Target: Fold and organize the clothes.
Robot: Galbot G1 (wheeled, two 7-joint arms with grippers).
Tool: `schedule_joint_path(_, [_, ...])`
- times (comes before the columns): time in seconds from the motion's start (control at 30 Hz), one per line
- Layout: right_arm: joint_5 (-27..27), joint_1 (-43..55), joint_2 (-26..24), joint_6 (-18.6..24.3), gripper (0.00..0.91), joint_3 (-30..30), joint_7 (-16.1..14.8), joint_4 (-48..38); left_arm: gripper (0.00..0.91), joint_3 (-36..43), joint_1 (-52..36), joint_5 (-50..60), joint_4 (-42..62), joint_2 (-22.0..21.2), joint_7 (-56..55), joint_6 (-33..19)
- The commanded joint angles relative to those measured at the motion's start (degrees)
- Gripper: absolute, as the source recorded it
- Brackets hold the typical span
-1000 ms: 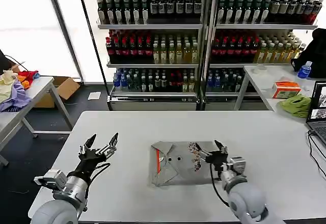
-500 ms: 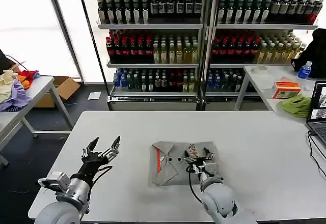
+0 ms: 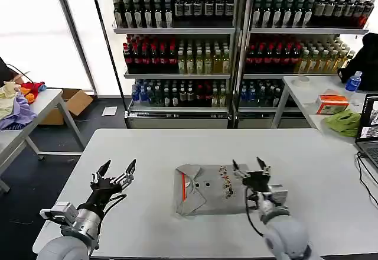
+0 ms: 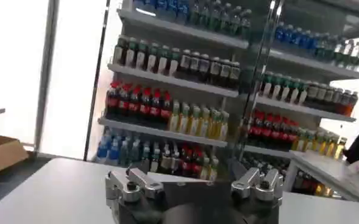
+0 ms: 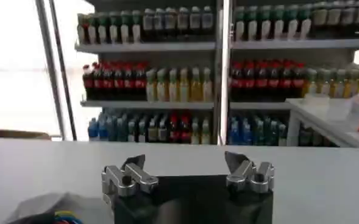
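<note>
The shirt [image 3: 208, 189] lies folded into a rough square on the white tabletop [image 3: 307, 159], near the front edge and about midway across. It is light grey, with an orange-red strip of neck lining showing along its left side and a small multicoloured print near its right edge. The right gripper [image 3: 247, 168] hovers just beside that right edge, its fingers spread apart and pointing away from the robot, holding nothing. In the right wrist view the same fingers [image 5: 133, 172] stand wide apart above the bare tabletop, with a corner of the shirt [image 5: 51, 210] and some coloured wires nearby. The left gripper [image 3: 116, 168] is raised over the left part of the tabletop, well apart from the shirt, fingers also spread and empty. Beyond the tabletop stand shelves of bottles [image 3: 177, 59].
</note>
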Motion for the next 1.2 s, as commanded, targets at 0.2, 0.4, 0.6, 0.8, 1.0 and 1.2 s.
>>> schedule_joint_path(0.2, [13.7, -19.0, 0.6, 15.9, 0.907, 32.4, -23.9, 0.8, 0.907, -1.7, 3.0, 1.3, 0.3, -0.5, 1.6, -2.2])
schedule_joint_path(0.4, [10.4, -18.9, 1.3, 16.4, 0.907, 30.8, -22.4, 0.5, 0.907, -1.5, 4.4, 1.3, -0.1, -0.1, 2.0, -2.6])
schedule_joint_path(0.6, [9.8, -19.8, 1.1, 16.0, 0.907, 31.2, -22.6, 1.1, 0.907, -1.5, 4.7, 1.4, -0.8, -0.5, 2.2, -2.8])
schedule_joint_path(0.8, [7.9, -20.7, 1.9, 16.2, 0.907, 30.5, -22.3, 1.9, 0.907, -3.0, 5.4, 1.0, -0.5, 0.0, 2.6, -3.0])
schedule_joint_path(1.0, [7.0, -21.3, 2.2, 15.9, 0.907, 30.2, -21.7, 1.8, 0.907, -4.6, 6.4, 0.3, -0.9, 0.4, 2.9, -3.1])
schedule_joint_path(1.2, [5.8, -21.5, 2.1, 16.3, 0.907, 30.4, -20.7, 1.6, 0.907, -4.9, 6.6, 0.1, -0.9, 0.4, 2.9, -3.1])
